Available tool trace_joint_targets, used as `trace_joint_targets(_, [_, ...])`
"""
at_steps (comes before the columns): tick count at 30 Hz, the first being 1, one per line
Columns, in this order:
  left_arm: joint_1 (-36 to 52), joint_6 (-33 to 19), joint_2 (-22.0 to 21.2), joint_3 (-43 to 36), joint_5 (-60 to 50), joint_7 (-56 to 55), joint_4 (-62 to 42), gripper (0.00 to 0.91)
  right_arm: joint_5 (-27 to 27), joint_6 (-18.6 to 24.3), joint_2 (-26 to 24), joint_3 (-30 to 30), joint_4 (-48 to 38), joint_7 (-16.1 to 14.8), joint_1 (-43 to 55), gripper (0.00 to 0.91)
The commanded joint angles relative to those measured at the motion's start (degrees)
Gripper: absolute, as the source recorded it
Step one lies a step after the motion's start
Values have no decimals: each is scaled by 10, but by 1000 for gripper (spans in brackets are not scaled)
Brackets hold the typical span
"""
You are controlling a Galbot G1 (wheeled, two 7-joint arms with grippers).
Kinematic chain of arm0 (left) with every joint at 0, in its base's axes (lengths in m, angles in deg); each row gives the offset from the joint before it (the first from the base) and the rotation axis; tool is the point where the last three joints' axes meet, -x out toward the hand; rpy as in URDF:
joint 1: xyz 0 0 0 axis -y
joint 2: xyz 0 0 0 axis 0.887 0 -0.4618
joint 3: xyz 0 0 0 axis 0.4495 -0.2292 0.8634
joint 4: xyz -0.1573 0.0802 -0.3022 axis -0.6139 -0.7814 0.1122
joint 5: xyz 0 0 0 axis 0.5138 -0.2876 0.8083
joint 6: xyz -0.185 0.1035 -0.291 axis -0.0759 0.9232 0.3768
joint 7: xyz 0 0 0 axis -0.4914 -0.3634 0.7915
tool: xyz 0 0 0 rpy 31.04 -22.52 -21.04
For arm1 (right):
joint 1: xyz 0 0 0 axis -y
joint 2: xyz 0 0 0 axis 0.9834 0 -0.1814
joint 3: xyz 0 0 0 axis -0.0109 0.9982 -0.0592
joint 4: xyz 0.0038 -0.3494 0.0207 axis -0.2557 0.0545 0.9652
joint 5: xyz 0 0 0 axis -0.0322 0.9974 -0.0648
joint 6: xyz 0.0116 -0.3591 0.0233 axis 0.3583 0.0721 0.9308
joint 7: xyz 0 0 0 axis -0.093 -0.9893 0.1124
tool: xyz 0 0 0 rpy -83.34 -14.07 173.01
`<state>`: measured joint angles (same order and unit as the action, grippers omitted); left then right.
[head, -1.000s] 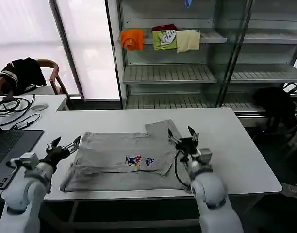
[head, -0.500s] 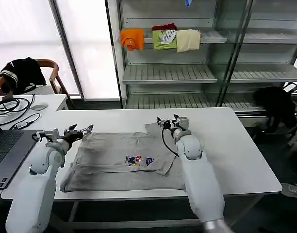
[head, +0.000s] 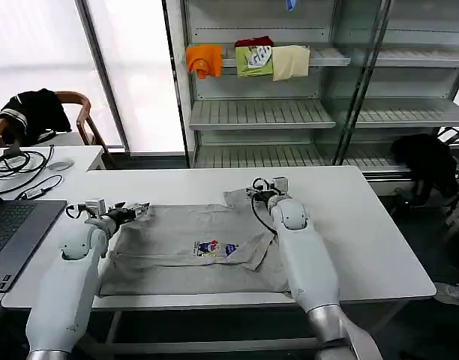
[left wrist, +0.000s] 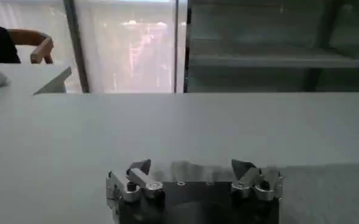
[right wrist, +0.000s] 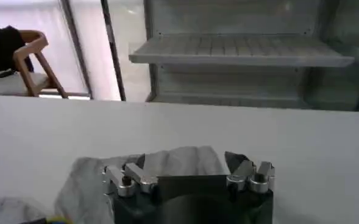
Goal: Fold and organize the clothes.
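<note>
Left gripper (left wrist: pixel 191 167) agape — white table (left wrist: pixel 167 122)

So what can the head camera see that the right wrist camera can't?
The head view alone takes in the whole grey shirt with its chest print, both arms, the left gripper at the shirt's far left corner, a laptop, and folded clothes on the top shelf. The right wrist view alone gives a close look at the right gripper, open over a sleeve. Both show the white table, shelving and the wooden chair.
</note>
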<state>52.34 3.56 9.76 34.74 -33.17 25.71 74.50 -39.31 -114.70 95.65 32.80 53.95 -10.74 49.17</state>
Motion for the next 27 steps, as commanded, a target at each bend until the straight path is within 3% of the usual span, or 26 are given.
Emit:
trace_joint_targets(1, [18, 1, -4, -8, -19, 5, -35, 262, -17, -7, 13, 0, -43, 11, 20, 81])
trace_joint_targets(2, [17, 1, -4, -8, -19, 5, -35, 111, -11, -7, 12, 1, -45, 10, 19, 0])
trace_joint_targets(3, [16, 1, -4, -7, -19, 5, -35, 20, -6, -7, 12, 1, -46, 10, 19, 0])
trace_joint_targets(11, [4, 1, 0, -2, -15, 9, -27, 10, 6, -4, 13, 4, -44, -9, 3, 0])
trace_joint_targets(15, [-1, 1, 2, -2, -8, 11, -18, 10, -3, 33, 17, 3, -31, -14, -7, 0])
trace_joint_targets(18, [-3, 1, 2, -1, 1, 9, -11, 0, -17, 50, 18, 4, -12, -12, -15, 0])
trace_joint_targets(27, [-10, 1, -4, 10, 15, 5, -7, 0, -32, 45, 17, 4, 38, 1, -38, 0])
